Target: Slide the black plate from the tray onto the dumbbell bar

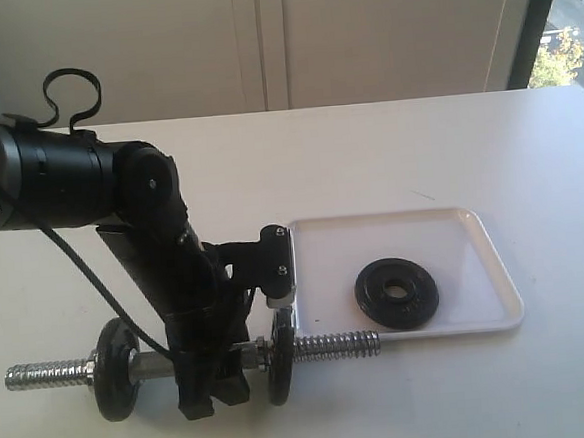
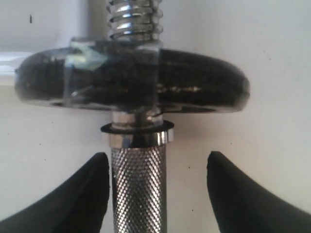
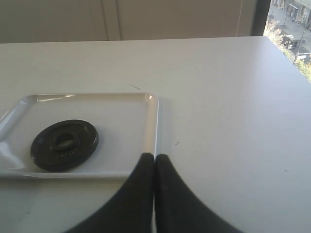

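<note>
The black plate (image 1: 397, 292) lies flat in the white tray (image 1: 454, 248), right of centre. In front of the tray the chrome dumbbell bar (image 1: 336, 345) lies on the table, carrying two other black discs, one (image 1: 117, 372) near its left end and one (image 1: 279, 365) by the tray. My left gripper (image 1: 211, 385) reaches down over the bar's middle. In the left wrist view it is open (image 2: 158, 194) astride the knurled bar (image 2: 138, 189), one finger close beside it, the other well apart. My right gripper (image 3: 155, 162) is shut and empty, held well above the table in front of the tray, apart from the black plate (image 3: 64, 144).
The black left arm (image 1: 68, 174) and its cable hang over the table's left half. The bar's threaded right end (image 1: 371, 342) lies along the tray's front rim. A window edge (image 1: 559, 20) shows at the far right. The right arm is outside the exterior view.
</note>
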Controlling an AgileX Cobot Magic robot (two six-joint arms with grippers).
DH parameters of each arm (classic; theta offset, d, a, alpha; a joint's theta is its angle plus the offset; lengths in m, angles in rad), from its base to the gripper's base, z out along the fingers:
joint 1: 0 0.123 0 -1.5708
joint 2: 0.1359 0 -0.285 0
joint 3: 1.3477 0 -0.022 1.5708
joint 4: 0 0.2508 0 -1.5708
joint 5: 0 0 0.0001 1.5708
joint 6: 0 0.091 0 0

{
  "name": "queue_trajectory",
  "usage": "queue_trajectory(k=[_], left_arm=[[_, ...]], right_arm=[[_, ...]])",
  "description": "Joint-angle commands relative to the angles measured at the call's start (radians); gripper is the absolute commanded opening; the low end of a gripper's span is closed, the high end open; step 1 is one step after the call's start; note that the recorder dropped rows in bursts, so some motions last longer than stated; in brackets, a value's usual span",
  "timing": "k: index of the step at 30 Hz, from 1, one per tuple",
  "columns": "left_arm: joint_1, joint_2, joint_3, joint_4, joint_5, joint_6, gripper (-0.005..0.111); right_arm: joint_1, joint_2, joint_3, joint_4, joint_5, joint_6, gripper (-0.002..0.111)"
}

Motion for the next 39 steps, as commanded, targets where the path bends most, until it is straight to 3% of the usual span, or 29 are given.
queue_trajectory(k=[1, 39], left_arm=[[-0.008, 0.005, -0.001, -0.027, -0.008, 0.003, 0.063], [-0.008, 0.032, -0.001, -0.025, -0.047, 0.011, 0.063]], right_arm=[[0.002, -0.007, 0.002, -0.002, -0.006, -0.002, 0.0], [0.002, -0.007, 0.002, -0.002, -0.006, -0.002, 0.0]])
